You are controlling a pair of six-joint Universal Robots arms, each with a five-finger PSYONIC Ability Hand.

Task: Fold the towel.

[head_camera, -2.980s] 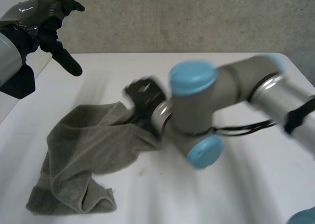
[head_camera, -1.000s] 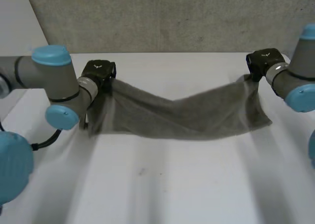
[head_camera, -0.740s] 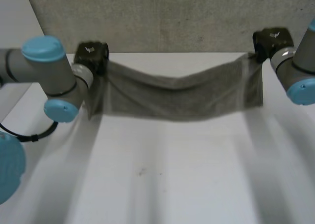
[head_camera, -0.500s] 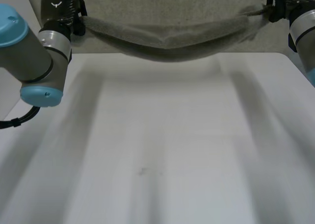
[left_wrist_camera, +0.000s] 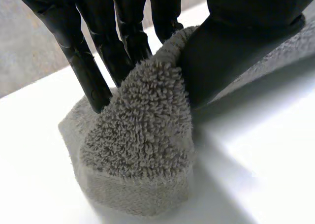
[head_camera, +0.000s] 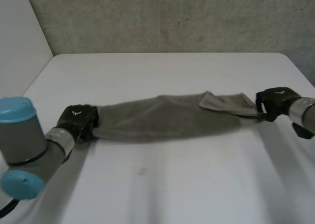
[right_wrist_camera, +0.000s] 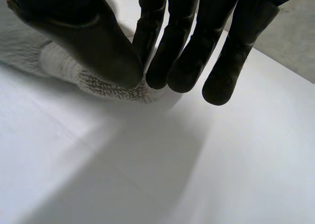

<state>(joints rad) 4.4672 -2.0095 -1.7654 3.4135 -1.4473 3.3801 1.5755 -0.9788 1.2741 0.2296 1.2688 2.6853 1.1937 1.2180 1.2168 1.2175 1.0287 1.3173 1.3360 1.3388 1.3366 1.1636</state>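
A grey towel [head_camera: 167, 116] lies stretched in a long bunched band across the middle of the white table [head_camera: 162, 184], with a small flap folded over near its right end. My left hand [head_camera: 77, 121] is at the towel's left end, thumb and fingers [left_wrist_camera: 93, 81] pinching a bunched corner of the towel [left_wrist_camera: 142, 150] against the table. At the right end, my right hand [head_camera: 275, 102] pinches the other corner of the towel [right_wrist_camera: 98, 83] between thumb and fingers [right_wrist_camera: 162, 61], low over the table.
A grey wall [head_camera: 172, 17] stands behind the table's far edge, and a pale wall [head_camera: 19, 47] runs along its left side. The left arm [head_camera: 24, 145] lies low over the near left of the table.
Both hands swung the towel up high toward the far wall, then brought it down toward me. It now lies stretched on the table between the hands.
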